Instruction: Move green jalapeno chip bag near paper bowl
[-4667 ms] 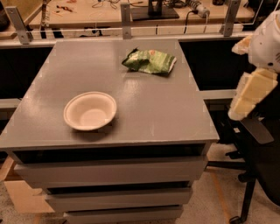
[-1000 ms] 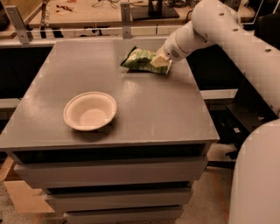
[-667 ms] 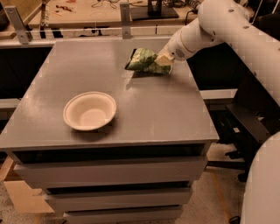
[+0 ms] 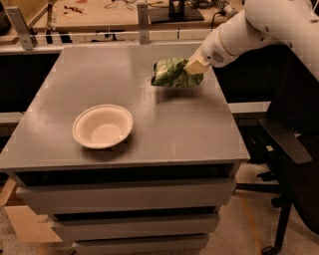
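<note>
The green jalapeno chip bag [image 4: 173, 73] hangs in the air a little above the grey table [image 4: 174, 134], over its back right part. My gripper [image 4: 193, 68] is shut on the bag's right end, reaching in from the right on the white arm [image 4: 249, 27]. The paper bowl [image 4: 102, 126] sits upright on the table's front left part, well apart from the bag.
The table has drawers below its front edge. A black office chair [image 4: 291, 149] stands close on the right. A workbench with tools [image 4: 99, 15] and metal posts runs behind the table's back edge.
The arm came in from the right and took hold of the bag. The bag has risen off the table and shifted slightly toward the front.
</note>
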